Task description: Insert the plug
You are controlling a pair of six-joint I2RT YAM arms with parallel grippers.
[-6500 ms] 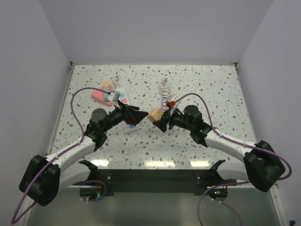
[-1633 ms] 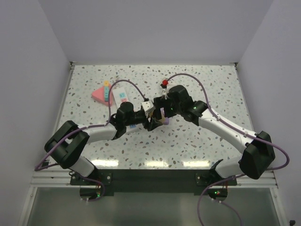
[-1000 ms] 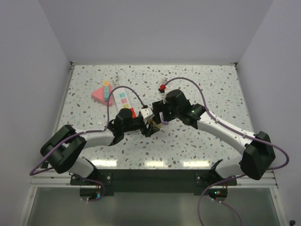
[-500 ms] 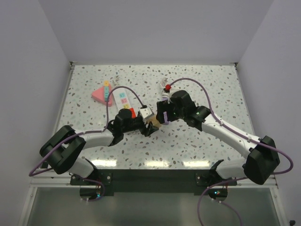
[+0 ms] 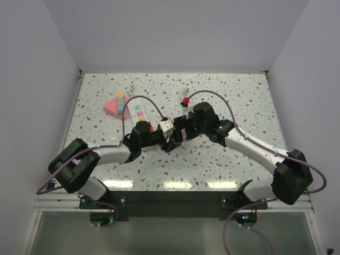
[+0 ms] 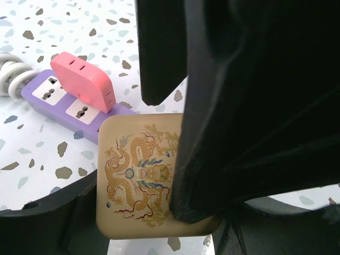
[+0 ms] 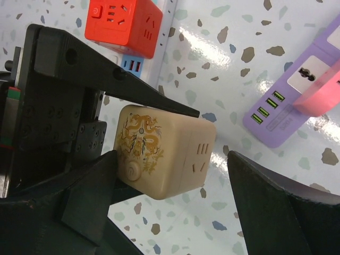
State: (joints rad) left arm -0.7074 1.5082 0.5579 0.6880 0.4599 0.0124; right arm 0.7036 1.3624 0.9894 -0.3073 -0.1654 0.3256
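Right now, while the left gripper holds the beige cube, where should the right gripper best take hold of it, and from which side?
Probably across the bare flat faces of the beige cube, the dragon-printed one and its opposite, approaching from the side away from the left gripper. That gripper's fingers cover two other faces, and the open right gripper straddles the cube.

The left gripper (image 7: 155,133) pinches a beige cube plug (image 7: 175,151) between the right gripper's (image 7: 172,162) spread fingers (image 7: 276,212). A purple power strip (image 7: 284,109) lies right.
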